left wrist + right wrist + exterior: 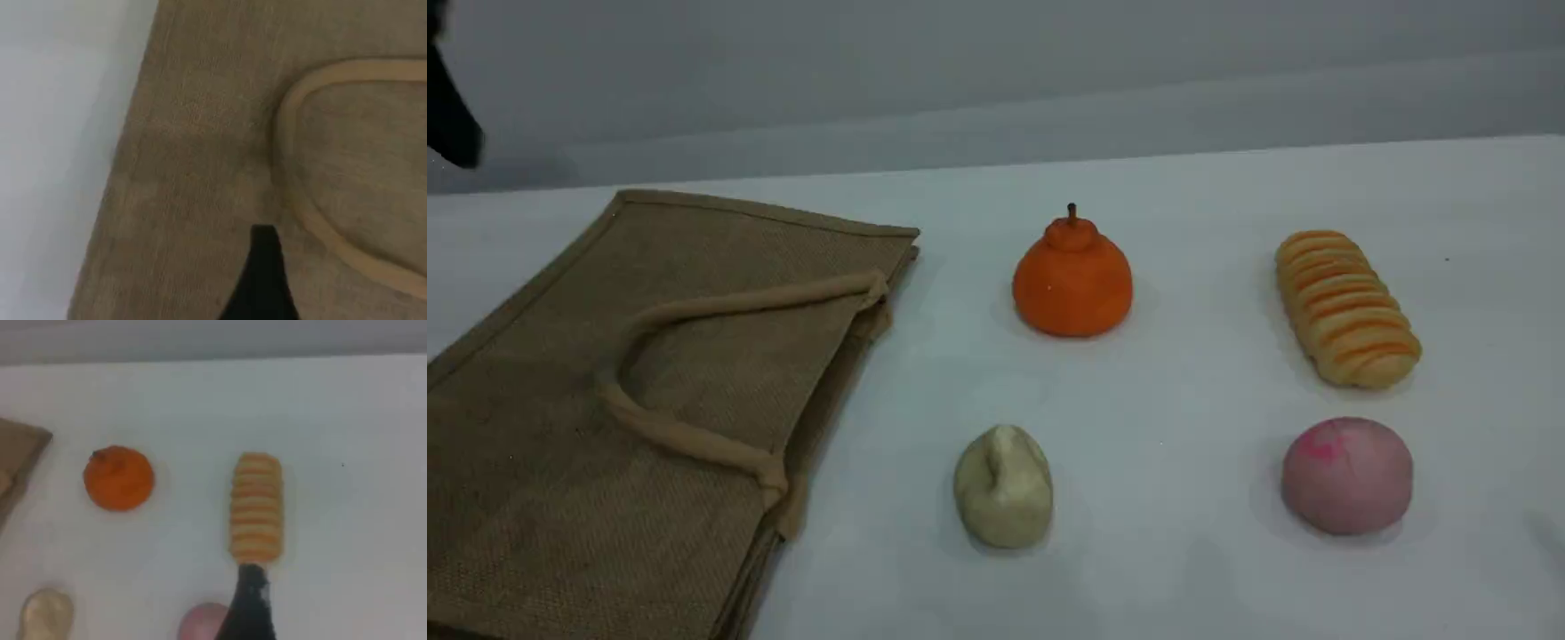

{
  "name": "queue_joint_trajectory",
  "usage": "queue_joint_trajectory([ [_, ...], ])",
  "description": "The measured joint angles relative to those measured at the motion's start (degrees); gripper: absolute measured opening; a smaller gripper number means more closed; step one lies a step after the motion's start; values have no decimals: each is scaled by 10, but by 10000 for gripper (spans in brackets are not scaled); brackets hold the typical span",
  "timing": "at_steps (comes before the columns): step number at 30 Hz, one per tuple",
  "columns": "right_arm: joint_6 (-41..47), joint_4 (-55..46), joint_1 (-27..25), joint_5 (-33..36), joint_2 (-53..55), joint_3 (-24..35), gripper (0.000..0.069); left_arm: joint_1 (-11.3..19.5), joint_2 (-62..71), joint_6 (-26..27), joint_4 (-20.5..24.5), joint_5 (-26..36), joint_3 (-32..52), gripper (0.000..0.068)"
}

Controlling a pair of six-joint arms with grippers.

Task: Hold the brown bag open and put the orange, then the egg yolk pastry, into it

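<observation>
The flat tan-brown woven jute bag [605,400] lies unopened at left, the left gripper [261,280] wide above it. The bright knobbed orange [1072,283] and pale lumpy egg yolk pastry [1003,487] sit on the white table [1192,391] beside it: 0 of 2 bagged. The right gripper [250,607] hangs wide, empty.

So the brown bag [605,400] runs off the scene view's left and bottom edges, the left arm [449,107] is just a dark blur in the corner, and the right wrist view chops the pastry [45,615] and pink bun [200,623] at the bottom, bun partly behind the right pincer [250,607].
</observation>
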Motion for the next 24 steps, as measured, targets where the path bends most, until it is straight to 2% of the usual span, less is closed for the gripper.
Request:
queue_joint_trajectory([
  [10,-3,0,0,-2,-1,0,553,0,141,3,4,-16,-13,531],
  [19,-3,0,0,0,-1,0,553,0,193,2,4,-64,-17,531],
  [24,-3,0,0,2,-1,0,553,0,227,2,-1,-66,-35,531],
])
